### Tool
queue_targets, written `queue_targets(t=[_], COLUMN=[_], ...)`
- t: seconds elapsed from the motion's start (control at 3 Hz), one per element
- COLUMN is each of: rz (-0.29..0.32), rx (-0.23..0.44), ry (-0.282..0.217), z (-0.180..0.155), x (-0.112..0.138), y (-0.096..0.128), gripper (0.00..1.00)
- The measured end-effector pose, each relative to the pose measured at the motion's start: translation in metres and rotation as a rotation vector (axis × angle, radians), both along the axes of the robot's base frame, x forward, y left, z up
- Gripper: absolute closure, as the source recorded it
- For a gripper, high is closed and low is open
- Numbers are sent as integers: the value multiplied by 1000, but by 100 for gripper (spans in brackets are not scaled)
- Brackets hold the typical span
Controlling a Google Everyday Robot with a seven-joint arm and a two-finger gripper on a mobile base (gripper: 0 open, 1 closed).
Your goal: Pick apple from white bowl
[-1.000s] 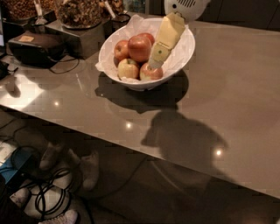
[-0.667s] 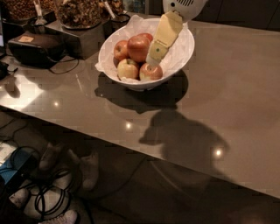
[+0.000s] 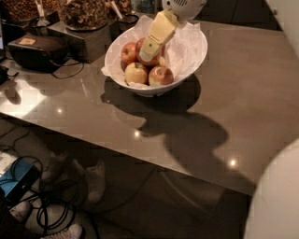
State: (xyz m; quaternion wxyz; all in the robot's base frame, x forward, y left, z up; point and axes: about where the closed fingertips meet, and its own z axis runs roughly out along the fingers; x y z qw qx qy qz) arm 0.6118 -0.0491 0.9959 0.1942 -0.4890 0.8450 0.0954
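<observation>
The white bowl [image 3: 198, 58], lined with crumpled white paper, stands at the back middle of the grey table [image 3: 243, 98]. It holds several apples. The large deep red apple [image 3: 150, 59] lies at the bowl's back and is partly hidden by my gripper. A smaller red apple [image 3: 128, 52] lies at its left. A yellow-green apple [image 3: 136, 73] and a blushed apple [image 3: 161, 75] lie in front. My gripper [image 3: 150, 45], pale yellow, reaches down from the top edge over the bowl, with its tip above the large red apple.
Glass containers of nuts [image 3: 84, 11] on a dark box, a dark cup [image 3: 124, 21] and a black device [image 3: 35, 49] with cables stand at the back left. The table's front edge runs diagonally. Cables and shoes lie on the floor. A white rounded robot part [image 3: 275, 200] fills the bottom right.
My gripper has moved left and back above the bowl, from over the front apples to the large red apple. The apples have not moved.
</observation>
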Motion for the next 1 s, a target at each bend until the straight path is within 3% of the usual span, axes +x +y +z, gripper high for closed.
queue_targets(t=[0.33,0.67,1.0], rz=[-33,-35,-85], rx=[31,41,77], ry=[42,29,33], z=[-13,-13,-17], x=[22,28,38], y=[18,21,32], gripper=[0,0,0])
